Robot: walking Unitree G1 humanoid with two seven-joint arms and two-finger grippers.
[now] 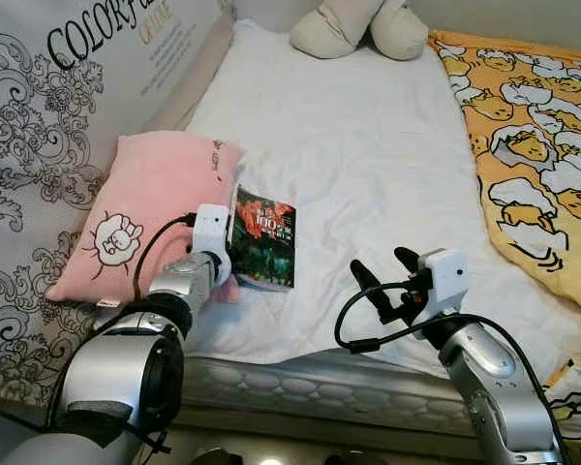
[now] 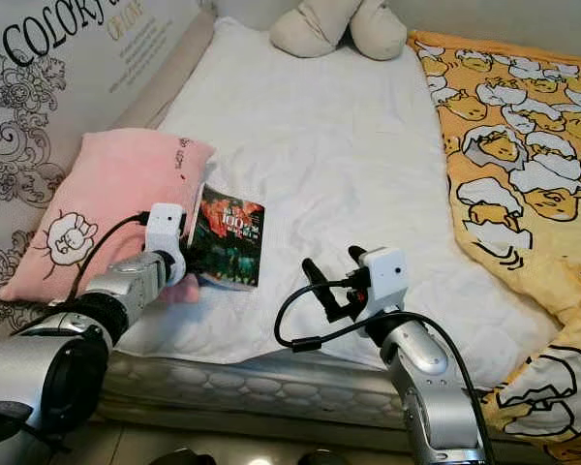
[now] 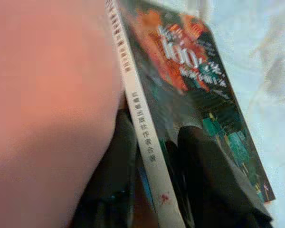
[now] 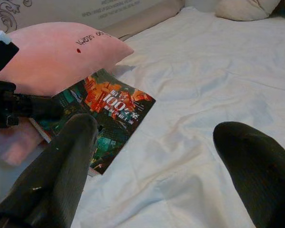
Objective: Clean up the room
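Bed (image 1: 368, 145) with white sheet across most of the head views; yellow duck-print blanket (image 1: 533, 145) along the 3 o'clock side, cream plush toy (image 1: 358, 29) at 12 o'clock, pink pillow (image 1: 145, 213) at 9 o'clock against a patterned headboard (image 1: 39, 126). Book (image 1: 263, 237) with dark cover lying just beside the pillow's 3 o'clock edge, spine toward the pillow.

Left tool (image 1: 234, 254) at the book's near corner, fingers clamped on the book: one under the spine side, one on the cover. Right tool (image 1: 380, 276) at 5 o'clock of the book, well apart from it, fingers spread wide, holding nothing.

To do this step well, probably: keep the pinch deep past the spine, lift slowly and level so the pages do not fan open or slip, clear the pillow before swinging away. Right tool available to support the free edge if the book sags.

Left wrist view gives the grip itself: fingers (image 3: 213, 190) astride the white spine. Right wrist view adds the cover's far corner flat on the sheet.
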